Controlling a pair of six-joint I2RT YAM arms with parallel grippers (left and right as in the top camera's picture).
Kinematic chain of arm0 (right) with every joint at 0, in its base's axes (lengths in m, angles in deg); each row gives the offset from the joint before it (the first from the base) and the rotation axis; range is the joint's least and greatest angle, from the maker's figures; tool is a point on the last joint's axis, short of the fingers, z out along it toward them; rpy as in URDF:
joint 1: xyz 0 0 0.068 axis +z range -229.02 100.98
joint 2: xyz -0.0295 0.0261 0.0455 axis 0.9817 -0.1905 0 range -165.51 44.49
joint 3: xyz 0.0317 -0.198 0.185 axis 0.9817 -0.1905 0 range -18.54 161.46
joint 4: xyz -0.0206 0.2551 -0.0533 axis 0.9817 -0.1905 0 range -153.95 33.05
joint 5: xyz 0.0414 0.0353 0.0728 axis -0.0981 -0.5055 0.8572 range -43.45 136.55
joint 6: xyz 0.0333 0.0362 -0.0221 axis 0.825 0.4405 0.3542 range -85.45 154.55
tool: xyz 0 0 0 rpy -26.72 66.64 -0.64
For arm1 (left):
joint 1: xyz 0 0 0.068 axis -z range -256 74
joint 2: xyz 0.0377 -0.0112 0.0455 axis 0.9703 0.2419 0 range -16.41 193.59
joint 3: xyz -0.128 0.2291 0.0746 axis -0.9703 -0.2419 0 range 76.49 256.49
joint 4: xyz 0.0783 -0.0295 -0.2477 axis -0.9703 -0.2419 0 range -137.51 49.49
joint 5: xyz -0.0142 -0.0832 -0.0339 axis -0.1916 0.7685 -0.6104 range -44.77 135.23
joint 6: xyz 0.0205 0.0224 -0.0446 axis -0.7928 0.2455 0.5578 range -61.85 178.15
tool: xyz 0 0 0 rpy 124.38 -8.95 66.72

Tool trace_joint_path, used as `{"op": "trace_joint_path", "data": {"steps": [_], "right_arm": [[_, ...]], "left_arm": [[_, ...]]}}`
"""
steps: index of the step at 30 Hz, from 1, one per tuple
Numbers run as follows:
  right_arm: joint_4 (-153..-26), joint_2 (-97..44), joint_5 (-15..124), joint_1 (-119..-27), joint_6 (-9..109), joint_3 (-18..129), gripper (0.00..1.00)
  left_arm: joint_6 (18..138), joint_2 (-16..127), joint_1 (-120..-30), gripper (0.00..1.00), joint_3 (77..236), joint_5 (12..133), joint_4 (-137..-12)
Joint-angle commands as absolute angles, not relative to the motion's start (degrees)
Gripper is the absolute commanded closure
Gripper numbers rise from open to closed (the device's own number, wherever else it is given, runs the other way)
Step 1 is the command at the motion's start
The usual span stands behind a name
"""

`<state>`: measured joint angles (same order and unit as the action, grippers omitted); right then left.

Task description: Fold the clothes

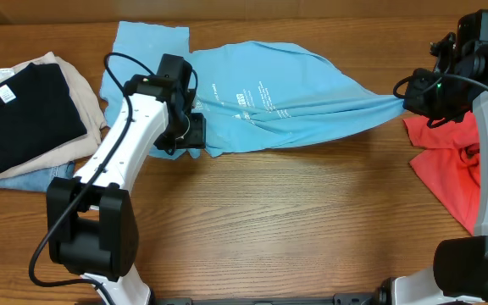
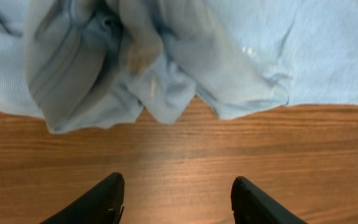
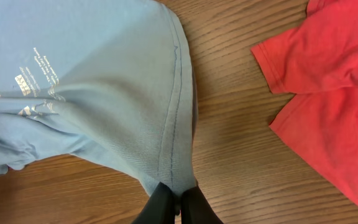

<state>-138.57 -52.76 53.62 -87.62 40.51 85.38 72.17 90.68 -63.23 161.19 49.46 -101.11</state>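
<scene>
Blue T-shirt [image 1: 295, 85] is pinched by right gripper [image 3: 179, 199]; left gripper [image 2: 178, 190] gapes, empty.

In my left wrist view the bottom edge cuts my left pincer [image 2: 178, 198] off below the tips of its fingers [image 2: 107, 202], and the light blue T-shirt [image 2: 260, 56] ahead of them runs off the top and sides. My right pincer [image 3: 179, 202] is cut the same way in its own view. From overhead, each wrist housing hides that pincer's fingers. The white print [image 3: 27, 81] beyond my right pincer is too small to read. The red T-shirt [image 3: 328, 74], right of that pincer, runs off the frame, and from overhead my right arm covers part of it. Left of my left pincer, a folded pile [image 1: 24, 110] is clipped by the edge.
</scene>
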Motion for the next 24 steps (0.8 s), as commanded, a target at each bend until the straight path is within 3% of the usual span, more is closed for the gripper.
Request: {"op": "trace_joint_path", "data": {"steps": [1, 13, 24], "right_arm": [[-138.3, -52.7, 53.0, -87.7, 40.3, 85.7, 0.94], [-138.3, -52.7, 53.0, -87.8, 40.3, 85.7, 0.94], [-138.5, -52.7, 53.0, -87.7, 40.3, 85.7, 0.94]], "left_arm": [[74.0, 93.0, -63.2, 0.42, 162.4, 46.1, -99.5], [75.3, 98.7, -63.2, 0.53, 162.4, 44.7, -92.4], [75.6, 99.5, -63.3, 0.5, 162.4, 40.3, -90.2]]}}
